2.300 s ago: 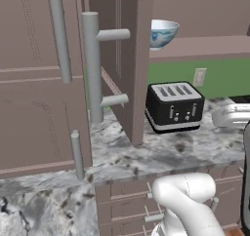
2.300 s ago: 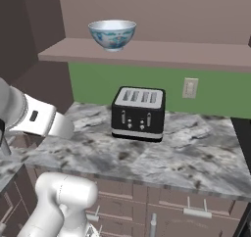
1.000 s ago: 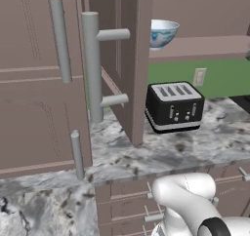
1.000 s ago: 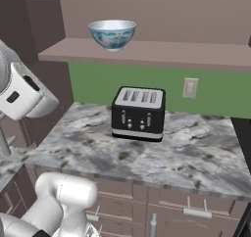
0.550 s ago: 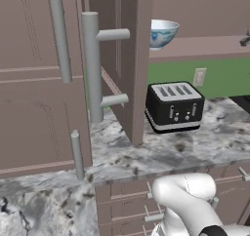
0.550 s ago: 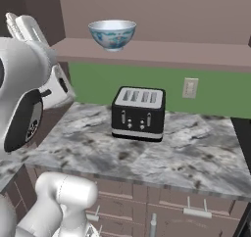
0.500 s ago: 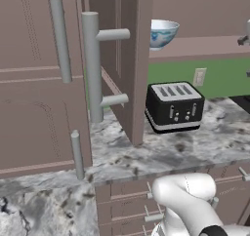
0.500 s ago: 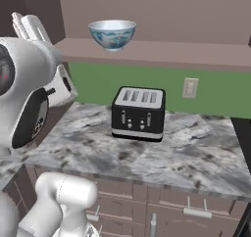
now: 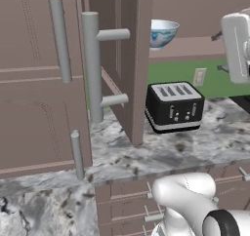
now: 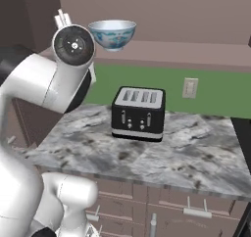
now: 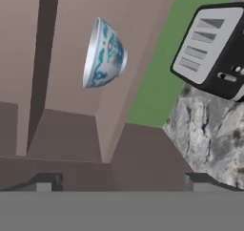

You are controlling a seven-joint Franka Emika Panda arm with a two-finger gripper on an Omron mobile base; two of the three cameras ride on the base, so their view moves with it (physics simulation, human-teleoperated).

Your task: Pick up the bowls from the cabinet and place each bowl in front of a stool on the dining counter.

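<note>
One white bowl (image 9: 161, 32) (image 10: 112, 34) with a blue-green pattern stands upright on the shelf (image 10: 196, 52) of the brown cabinet (image 9: 136, 59), whose door hangs open. The hand view is rolled, so there the bowl (image 11: 105, 53) appears on its side, some way ahead of my gripper (image 11: 123, 181). The gripper is open, with nothing between its two fingertips. My raised arm (image 10: 73, 45) is just left of the bowl in the right base view and at the right edge (image 9: 237, 45) of the left base view. The stool and the dining counter are out of view.
A black toaster (image 9: 175, 107) (image 10: 138, 113) (image 11: 212, 48) stands on the marbled worktop (image 10: 171, 153) under the shelf, before a green wall with an outlet (image 10: 190, 87). The open door's long grey handle (image 9: 93, 67) juts out at the left. Drawers (image 9: 127, 201) sit below the worktop.
My arm has swung up from the left of the right base view to shelf height beside the bowl, and it has come into the left base view's right edge. The gripper stays open.
</note>
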